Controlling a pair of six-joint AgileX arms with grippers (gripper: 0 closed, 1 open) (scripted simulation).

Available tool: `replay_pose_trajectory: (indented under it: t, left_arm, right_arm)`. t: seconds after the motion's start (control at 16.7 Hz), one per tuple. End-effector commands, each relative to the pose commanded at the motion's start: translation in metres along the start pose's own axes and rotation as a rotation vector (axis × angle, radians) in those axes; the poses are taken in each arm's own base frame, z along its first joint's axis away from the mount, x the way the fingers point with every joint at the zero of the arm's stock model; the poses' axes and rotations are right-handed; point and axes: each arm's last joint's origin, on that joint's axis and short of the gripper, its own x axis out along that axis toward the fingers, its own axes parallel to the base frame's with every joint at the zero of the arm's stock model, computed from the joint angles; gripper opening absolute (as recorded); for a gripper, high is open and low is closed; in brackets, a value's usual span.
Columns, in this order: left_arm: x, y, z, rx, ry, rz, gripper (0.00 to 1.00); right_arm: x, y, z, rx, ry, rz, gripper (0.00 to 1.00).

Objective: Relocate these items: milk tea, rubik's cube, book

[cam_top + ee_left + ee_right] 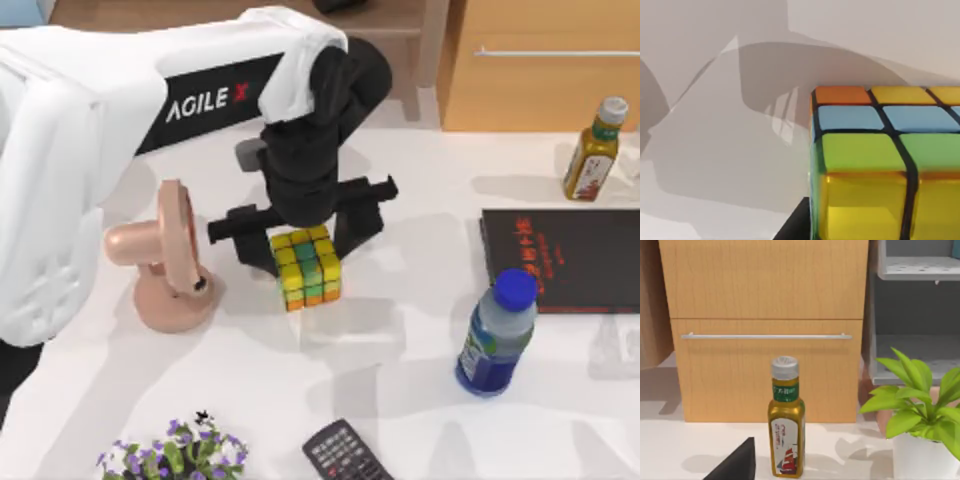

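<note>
**Straddling the cube, left arm**

Holding my left gripper [303, 235] over the rubik's cube [306, 265] near the middle of the table [400, 350]; its fingers stand apart, one either side of the cube's far edge, contact not discernible; the cube sits just right of the pink fan [165, 255]; the left wrist view shows the cube [885, 160] close below.

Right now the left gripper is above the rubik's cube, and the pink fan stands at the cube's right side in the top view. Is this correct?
Not quite. The top view shows the pink fan at the left of the rubik's cube, not the right. The left gripper is indeed above the cube.
</note>
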Motion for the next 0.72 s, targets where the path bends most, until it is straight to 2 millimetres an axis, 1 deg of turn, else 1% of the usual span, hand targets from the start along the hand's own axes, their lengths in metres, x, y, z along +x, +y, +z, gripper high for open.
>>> replay_pose_trajectory:
  t: [0.36, 0.54, 0.72]
  left_arm:
    - [-0.002, -0.001, -0.001, 0.005, -0.002, -0.004, 0.0]
    - [-0.016, -0.006, -0.005, 0.016, -0.008, -0.015, 0.0]
    - [-0.029, -0.002, -0.002, 0.007, -0.004, -0.006, 0.0]
  right_arm:
    - [0.0, 0.0, 0.0, 0.0, 0.0, 0.0, 1.0]
    - [0.0, 0.0, 0.0, 0.0, 0.0, 0.0, 1.0]
    - [0.0, 0.0, 0.0, 0.0, 0.0, 0.0, 1.0]
